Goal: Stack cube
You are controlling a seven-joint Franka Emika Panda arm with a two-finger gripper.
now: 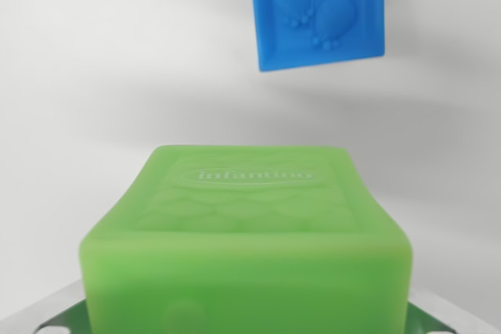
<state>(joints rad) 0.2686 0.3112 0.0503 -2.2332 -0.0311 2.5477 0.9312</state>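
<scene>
- A green cube (246,252) fills the lower middle of the wrist view, very close to the camera, its near face blurred.
- Its top face shows a raised oval with the word "infantino" and a pattern of scale-like shapes below it.
- The gripper (244,320) sits at the bottom edge; only grey metal corners show on either side of the green cube.
- One fingertip (446,317) peeks out at the wrist view's right, another at the left, both right against the cube's lower sides.
- The fingers appear to pinch the green cube between them, though the contact itself is hidden behind the cube.
- A blue cube (319,12) lies at the top of the view, right of centre, cut off by the upper edge.
- Its visible face carries raised rounded shapes and small dots.
- The blue cube rests on a plain white table (102,76), well apart from the green one.
</scene>
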